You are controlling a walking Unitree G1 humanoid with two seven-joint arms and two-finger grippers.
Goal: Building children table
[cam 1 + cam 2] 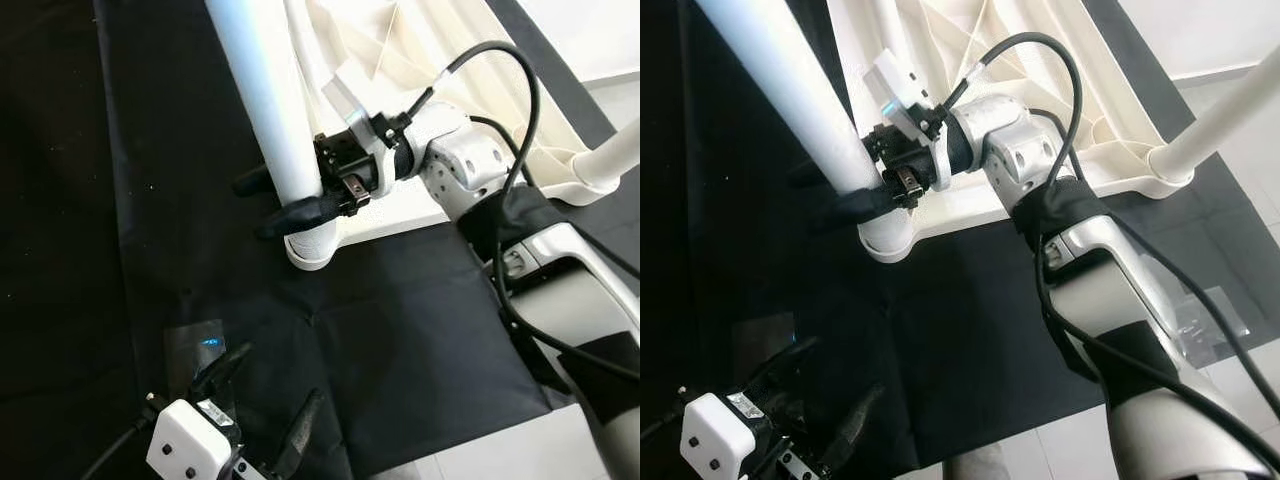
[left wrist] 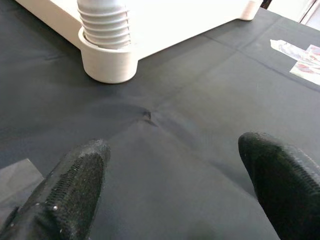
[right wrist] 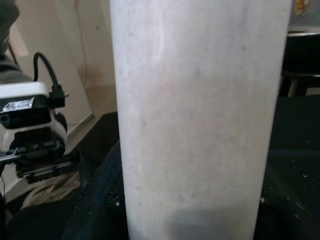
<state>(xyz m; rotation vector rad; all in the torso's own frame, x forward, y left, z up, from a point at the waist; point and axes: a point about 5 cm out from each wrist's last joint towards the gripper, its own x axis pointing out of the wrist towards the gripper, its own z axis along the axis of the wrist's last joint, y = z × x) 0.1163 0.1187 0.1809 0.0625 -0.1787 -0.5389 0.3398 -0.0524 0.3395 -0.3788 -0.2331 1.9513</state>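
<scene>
A black cloth (image 1: 400,340) covers a pale tiled floor (image 1: 1250,60), brightly lit.

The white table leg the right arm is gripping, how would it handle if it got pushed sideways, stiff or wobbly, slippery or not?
The white table leg looks like a rigid plastic tube, so probably stiff. Its ribbed end sits in the corner socket of the upturned table, so it likely pivots there if not seated fully. Its smooth surface could slip in the right tool, whose fingers straddle it.
</scene>
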